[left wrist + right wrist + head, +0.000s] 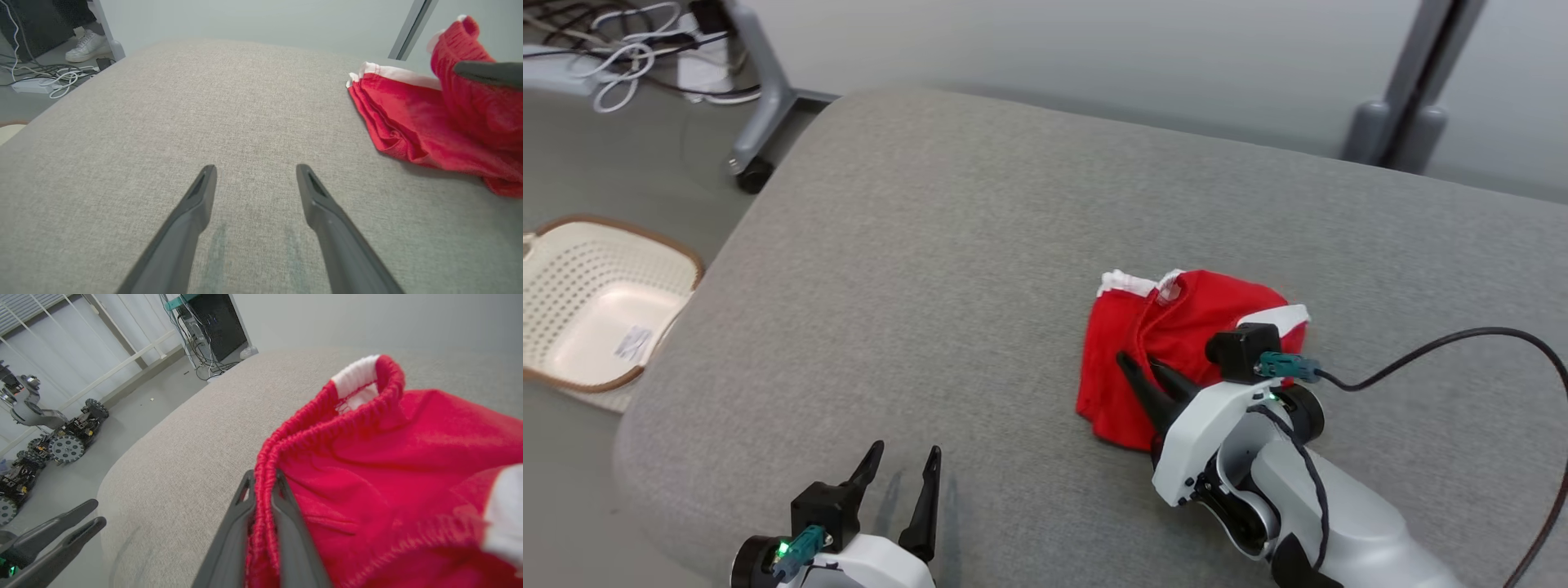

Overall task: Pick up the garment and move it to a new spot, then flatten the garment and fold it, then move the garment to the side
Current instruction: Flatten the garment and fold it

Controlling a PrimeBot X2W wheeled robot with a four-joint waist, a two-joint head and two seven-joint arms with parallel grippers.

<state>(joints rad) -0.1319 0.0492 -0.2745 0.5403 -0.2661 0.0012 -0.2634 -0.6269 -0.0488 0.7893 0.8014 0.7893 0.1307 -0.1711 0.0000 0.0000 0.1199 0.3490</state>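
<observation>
Where the garment [1176, 351] lies: right of left gripper [905, 447], apart.
right gripper [263, 473]: pinching garment's red waistband.
left gripper: spread wide.

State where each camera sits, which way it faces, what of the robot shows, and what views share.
Head view: on the head, facing forward and down at the grey fabric surface; left gripper and right gripper show.
Left wrist view: along the open left gripper, over that surface.
Right wrist view: along the right gripper, shut on the red shorts.
Shared: all three show the shorts.
</observation>
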